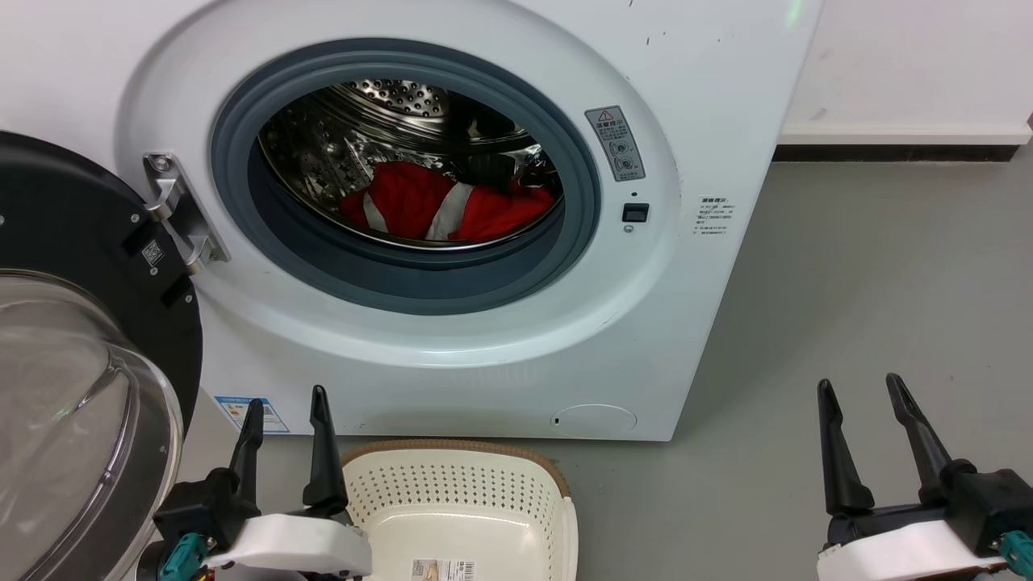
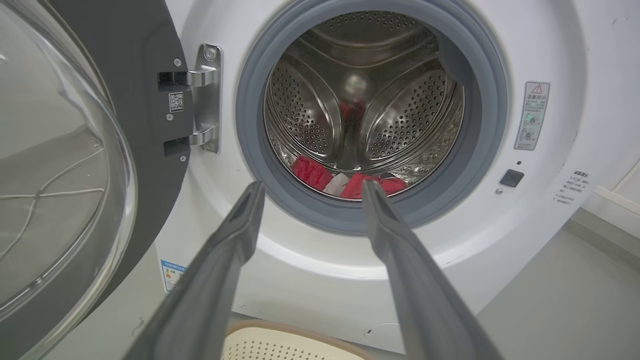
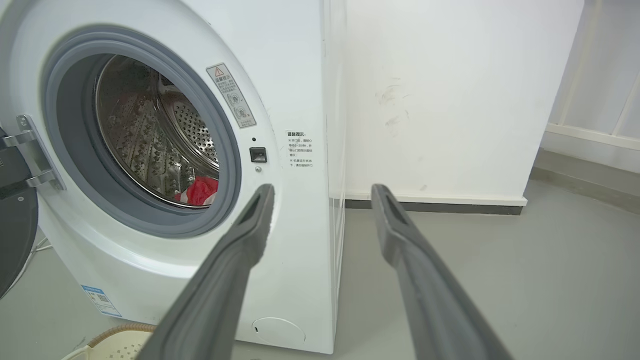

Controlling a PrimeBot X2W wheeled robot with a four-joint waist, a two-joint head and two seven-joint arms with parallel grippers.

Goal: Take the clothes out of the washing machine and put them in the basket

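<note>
1. Left claw (image 1: 286,398) and right claw (image 1: 859,382): both spread wide, holding nothing.
2. Clothes (image 1: 420,206) lie low in the washing machine (image 1: 484,355) drum, ahead of and above the left claw, well beyond its tips.
3. I expect soft, light, floppy fabric, so I'd pinch a raised fold near the white stripe.
4. Basket (image 1: 452,484) is just right of the left claw. Open door (image 1: 81,210) hangs close on its left. Grey seal lip (image 1: 403,290) may snag fabric.

Washing machine (image 1: 452,347) porthole stands open at 12 o'clock; swung-out door (image 1: 81,242) blocks 9 o'clock, basket (image 1: 484,484) sits at 6.
</note>
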